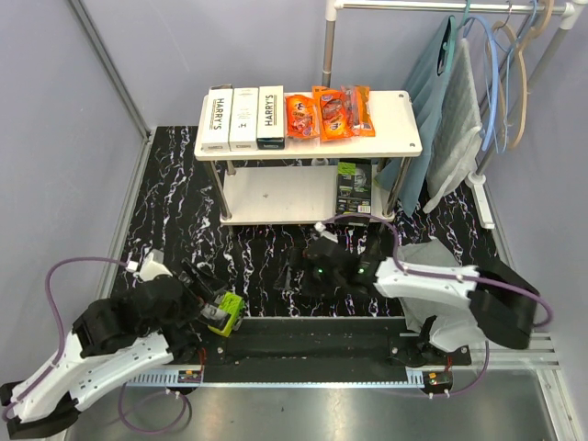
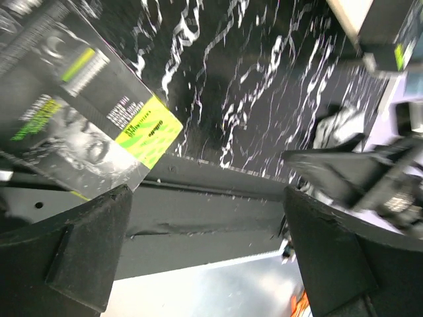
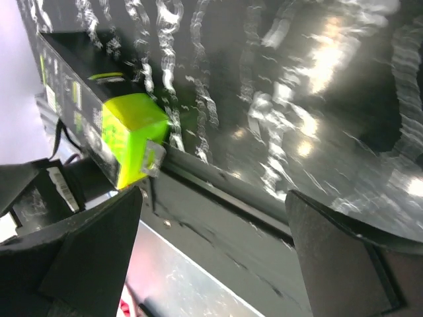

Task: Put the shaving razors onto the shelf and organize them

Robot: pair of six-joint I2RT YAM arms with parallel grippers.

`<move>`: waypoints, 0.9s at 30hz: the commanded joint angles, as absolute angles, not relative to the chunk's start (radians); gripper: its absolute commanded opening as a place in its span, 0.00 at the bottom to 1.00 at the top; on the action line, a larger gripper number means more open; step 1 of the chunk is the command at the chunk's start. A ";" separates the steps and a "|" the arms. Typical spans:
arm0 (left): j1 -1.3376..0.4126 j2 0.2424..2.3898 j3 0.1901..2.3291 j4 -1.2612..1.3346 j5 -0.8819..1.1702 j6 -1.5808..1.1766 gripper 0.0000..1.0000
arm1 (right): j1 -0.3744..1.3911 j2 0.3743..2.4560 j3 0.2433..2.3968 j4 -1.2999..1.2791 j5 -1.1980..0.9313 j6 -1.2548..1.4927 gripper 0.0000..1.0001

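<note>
Top external view is showing the shelf (image 1: 404, 129) – two cream-white rectangular boards on shiny round metal legs – standing at the far side of the black, white-veined bench (image 1: 184, 211). Three long white boxes (image 1: 244, 118) are lying side by side on the left of its upper board, and "HARRY'S" is reading clearly in black on the outer two. Beside them, what look like three flat glossy orange packs (image 1: 331, 113) are lying in an overlapping row; their print is too small to read. One black-and-lime box is leaning upright on the lower board. A second such box (image 2: 73, 125) is lying at the bench's near edge, off the shelf, its lime-green end facing right and its lettering too blurred to read. The left claw (image 2: 206, 218) is hovering just beside it – fingers spread wide, gripping nothing. The right claw (image 3: 215, 205) is gaping too, empty, low over the bench and apart from that box.
</note>
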State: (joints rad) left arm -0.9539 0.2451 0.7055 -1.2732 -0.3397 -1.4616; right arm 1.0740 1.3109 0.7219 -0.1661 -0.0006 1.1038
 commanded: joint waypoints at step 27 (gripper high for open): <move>-0.954 0.614 1.153 -1.514 -0.606 -1.353 0.99 | 1.164 2.009 1.341 -0.055 -0.288 0.877 0.94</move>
State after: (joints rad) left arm -0.9539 0.5915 1.0363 -1.3602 -0.5453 -1.4017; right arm 1.1538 1.9827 1.2671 0.0029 -0.2577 0.9085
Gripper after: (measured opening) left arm 0.988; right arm 0.966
